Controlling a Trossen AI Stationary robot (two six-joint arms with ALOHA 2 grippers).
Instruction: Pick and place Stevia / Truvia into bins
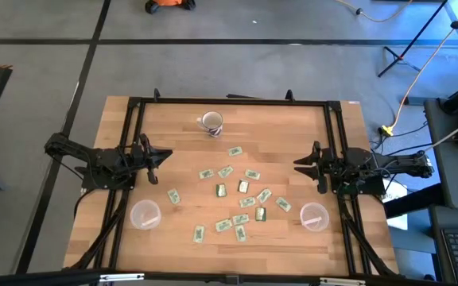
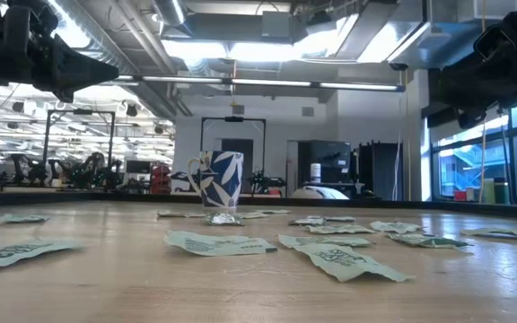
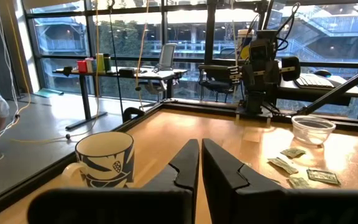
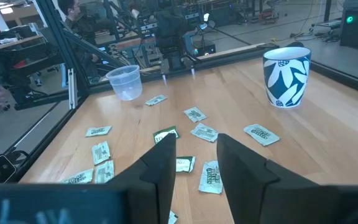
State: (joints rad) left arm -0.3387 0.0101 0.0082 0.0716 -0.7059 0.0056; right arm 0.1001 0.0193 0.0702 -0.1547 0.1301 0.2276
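Observation:
Several green and white Stevia packets [image 1: 241, 199] lie flat and scattered over the middle of the table, also seen in the low view [image 2: 218, 242] and the right wrist view [image 4: 194, 114]. One clear cup [image 1: 144, 214] stands near the table's near-left side, the other clear cup [image 1: 314, 216] near-right. My left gripper [image 1: 165, 155] hovers at the table's left side, shut and holding nothing [image 3: 201, 163]. My right gripper [image 1: 299, 164] hovers at the right side, open and holding nothing [image 4: 196, 155]. Both point toward the table's middle, above the packets' level.
A white mug with a blue leaf pattern [image 1: 211, 121] stands near the far edge, left of centre [image 2: 216, 179]. A black frame rail [image 1: 229, 101] runs around the table's edges. Bare wood shows between the packets and both cups.

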